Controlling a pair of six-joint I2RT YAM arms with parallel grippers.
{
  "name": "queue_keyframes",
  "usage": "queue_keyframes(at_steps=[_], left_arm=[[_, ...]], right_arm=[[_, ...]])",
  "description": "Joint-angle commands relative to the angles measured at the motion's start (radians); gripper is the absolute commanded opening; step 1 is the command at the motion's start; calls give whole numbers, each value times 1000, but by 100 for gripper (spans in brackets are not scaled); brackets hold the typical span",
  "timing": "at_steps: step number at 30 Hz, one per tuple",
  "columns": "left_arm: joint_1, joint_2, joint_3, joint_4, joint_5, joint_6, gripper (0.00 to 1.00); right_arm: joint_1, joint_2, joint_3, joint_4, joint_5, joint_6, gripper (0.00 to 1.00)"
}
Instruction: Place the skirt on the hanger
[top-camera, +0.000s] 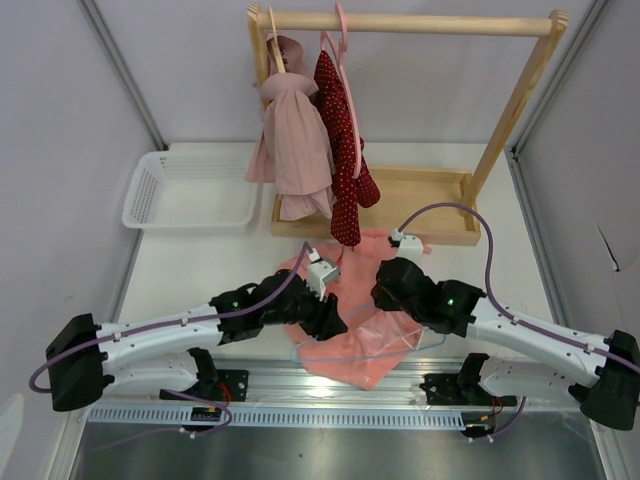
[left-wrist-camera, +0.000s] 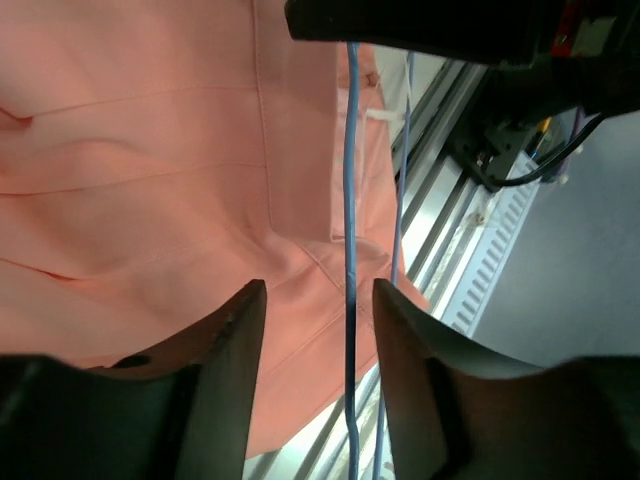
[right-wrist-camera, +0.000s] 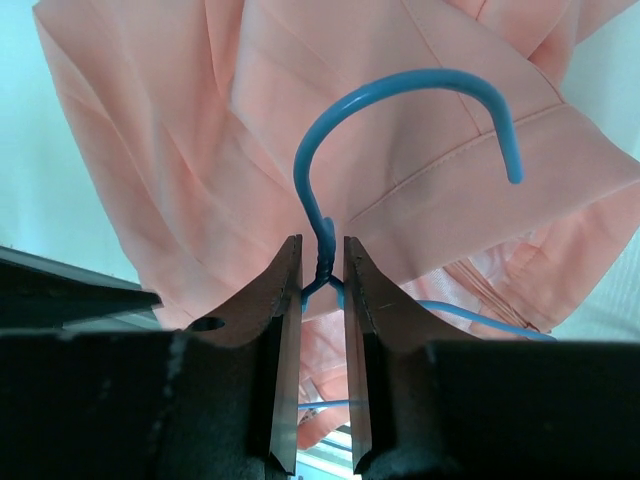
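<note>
We see the left arm reaching from its base at the near left, low across the table (top-camera: 190, 268) towards the middle, its wrist bent down over the skirt (top-camera: 362, 352); the right arm mirrors it from the near right, elbow raised and forearm sloping down to the same patch of cloth; the two wrists sit near each other but apart.

The skirt lies crumpled flat on the table between the arms, just in front of the wooden rack (top-camera: 400, 22), its near corner hanging over the metal rail.

The hanger (right-wrist-camera: 400, 88) is raised above the skirt, hook pointing away from the right wrist.

The left gripper (left-wrist-camera: 315, 345) has its jaws spread and grips nothing; one blue wire of the hanger runs between its fingers (left-wrist-camera: 235, 370), closer to the right-hand one, touching neither as far as we can see.

The right gripper (right-wrist-camera: 322, 300) has its jaws drawn narrow around the hanger's twisted neck; a thin gap shows on each side, so we cannot tell whether the pads press it.
</note>
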Motion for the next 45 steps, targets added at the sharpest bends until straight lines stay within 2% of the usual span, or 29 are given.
queue_keyframes(at_steps=[1, 4, 9, 15, 18, 24, 30, 36, 43, 45], left_arm=[[-6, -92, 52, -31, -61, -3, 63], [-6, -167, 71, -68, -105, -12, 71], [-6, -288, 94, -201, -219, -44, 72], [-6, -368, 72, -313, -348, -121, 66], [-4, -367, 45, -307, -362, -152, 64], [-4, -287, 30, -222, -345, -172, 60], [-3, -144, 11, -73, -248, -193, 57], [-27, 3, 19, 54, -135, -199, 61], [-121, 150, 63, 119, -150, -218, 62], [-143, 189, 78, 113, -205, -221, 62]], right_arm=[[2, -29, 8, -11, 13, 20, 0], [2, -35, 5, -13, 15, 20, 0], [5, -78, -21, -2, 4, 20, 0], [8, -132, -50, -9, -5, 24, 0], [11, -182, -70, -3, -10, 22, 0], [16, -282, -95, -23, -19, 28, 0], [21, -386, -125, -16, -22, 42, 0], [22, -409, -129, -31, -14, 51, 0], [22, -411, -129, -32, -7, 56, 0], [22, -411, -129, -34, -7, 56, 0]])
